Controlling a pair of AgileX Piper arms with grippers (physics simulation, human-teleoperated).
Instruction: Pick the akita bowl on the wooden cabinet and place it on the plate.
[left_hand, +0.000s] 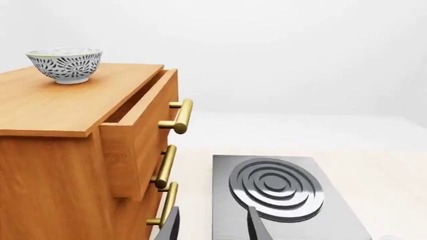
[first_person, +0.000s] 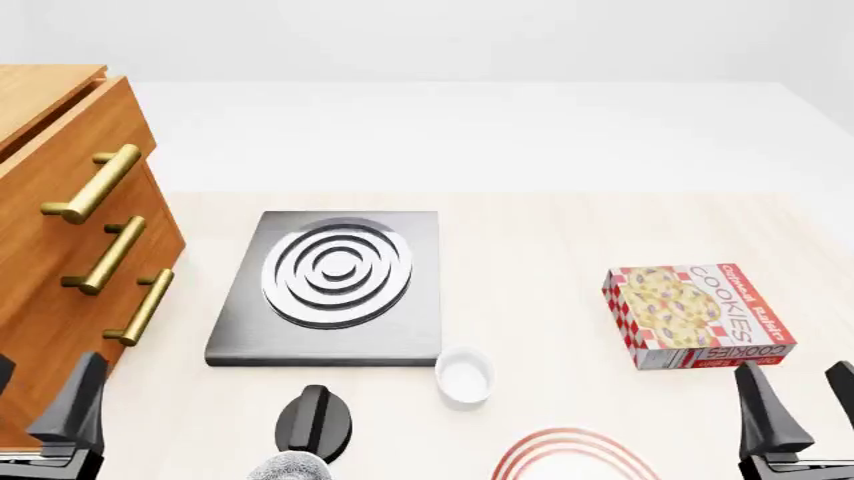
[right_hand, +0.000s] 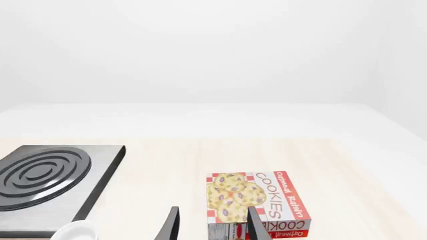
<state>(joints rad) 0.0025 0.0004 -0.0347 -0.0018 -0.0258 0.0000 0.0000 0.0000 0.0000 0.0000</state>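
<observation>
The akita bowl (left_hand: 67, 64), white with a dense dark pattern, stands upright on the far part of the wooden cabinet's top (left_hand: 60, 102), well beyond my left gripper (left_hand: 213, 227). That gripper is open and empty, low beside the cabinet front. The front view shows the cabinet (first_person: 54, 250) at the left with three brass handles and its top drawer slightly pulled out; the bowl is out of frame there. Only part of the red-ringed plate (first_person: 574, 458) shows, at the near edge. My left gripper (first_person: 34, 400) and right gripper (first_person: 805, 405) both stand open. The right gripper (right_hand: 213, 227) hovers near the cookie box.
A grey stove slab (first_person: 334, 285) with a ringed burner lies right of the cabinet. In front of it sit a small white ramekin (first_person: 465, 377) and a dark rounded object (first_person: 316, 420). A cookies box (first_person: 694, 315) lies at the right.
</observation>
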